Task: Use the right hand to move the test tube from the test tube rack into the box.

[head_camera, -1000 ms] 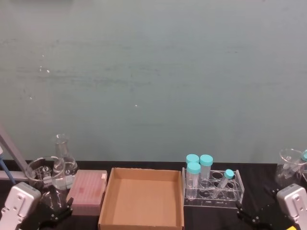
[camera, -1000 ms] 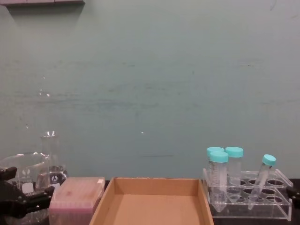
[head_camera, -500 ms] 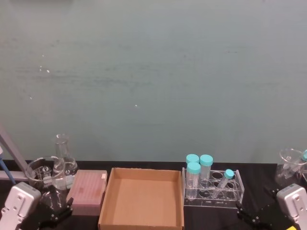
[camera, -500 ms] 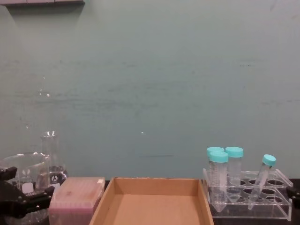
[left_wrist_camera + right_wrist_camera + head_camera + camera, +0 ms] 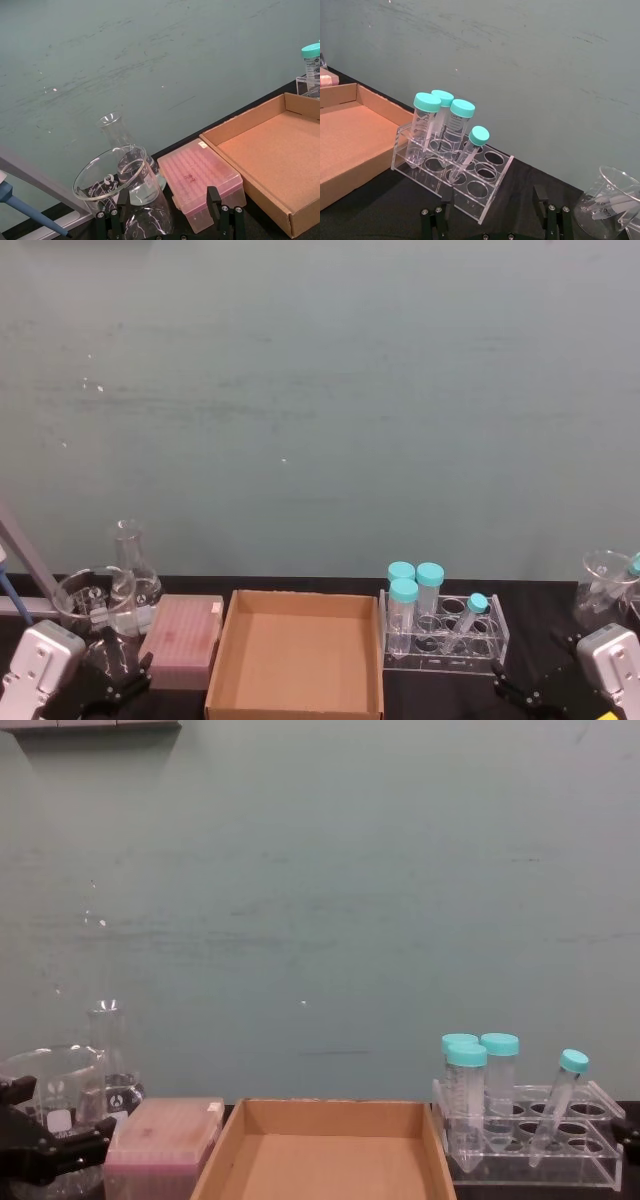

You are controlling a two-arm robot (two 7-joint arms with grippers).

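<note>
The black right end effector (image 5: pixel 491 194), jaws spread and empty, hangs just short of the clear acrylic test tube rack (image 5: pixel 501 159), where the slim teal-capped test tube (image 5: pixel 467 152) leans tilted, right of the shallow brown cardboard box (image 5: pixel 380 107); the left end effector (image 5: pixel 161 206) idles open, far left.

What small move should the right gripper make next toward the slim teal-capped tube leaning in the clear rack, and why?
Probably ease the open right gripper forward toward the slim clear teal-capped test tube: it leans untouched in the clear acrylic rack, and the fingers sit short of it, holding nothing.
</note>
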